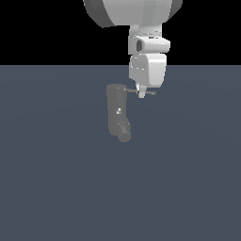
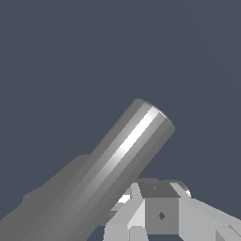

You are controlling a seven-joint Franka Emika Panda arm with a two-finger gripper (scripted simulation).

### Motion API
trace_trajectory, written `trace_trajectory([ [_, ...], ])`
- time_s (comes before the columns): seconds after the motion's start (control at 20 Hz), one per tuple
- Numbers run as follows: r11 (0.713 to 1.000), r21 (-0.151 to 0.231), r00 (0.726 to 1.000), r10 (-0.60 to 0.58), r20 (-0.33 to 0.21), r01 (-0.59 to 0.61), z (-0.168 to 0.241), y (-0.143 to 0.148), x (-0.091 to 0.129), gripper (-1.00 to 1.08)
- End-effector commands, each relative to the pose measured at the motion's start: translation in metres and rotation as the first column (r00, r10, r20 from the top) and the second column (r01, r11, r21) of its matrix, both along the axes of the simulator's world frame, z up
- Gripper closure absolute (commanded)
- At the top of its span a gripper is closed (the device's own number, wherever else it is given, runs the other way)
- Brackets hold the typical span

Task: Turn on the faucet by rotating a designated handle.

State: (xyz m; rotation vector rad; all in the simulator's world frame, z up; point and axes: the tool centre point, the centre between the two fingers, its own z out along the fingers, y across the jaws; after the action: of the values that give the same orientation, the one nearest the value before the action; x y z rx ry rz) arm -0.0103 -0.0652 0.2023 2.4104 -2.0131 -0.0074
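A: Item, faucet [image 1: 116, 109]?
B: Standing on the floor; handle [image 1: 149, 93] projecting sideways from its top. Rigid, slim, likely slippery; taking hold mid-rod.
A: Gripper [image 1: 141, 92]?
B: Sitting at the handle; opening indeterminable.

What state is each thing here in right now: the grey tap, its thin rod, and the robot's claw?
faucet: upright on the floor, spout stub low, no water visible.
handle: sticking out sideways from the faucet's top toward the exterior view's right, roughly level.
gripper: down at the handle, fingertips overlapping the rod; whether it is open or shut cannot be told.
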Motion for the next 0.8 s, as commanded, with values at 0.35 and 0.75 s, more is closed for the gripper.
trace_trajectory([
  [0.35,1.000,-0.001,1.000,-0.014,0.004,0.014,0.000,-0.027,0.028,1.08],
  [0.75,1.000,-0.002,1.000,-0.022,0.004,0.022,0.000,-0.046,0.049,1.08],
])
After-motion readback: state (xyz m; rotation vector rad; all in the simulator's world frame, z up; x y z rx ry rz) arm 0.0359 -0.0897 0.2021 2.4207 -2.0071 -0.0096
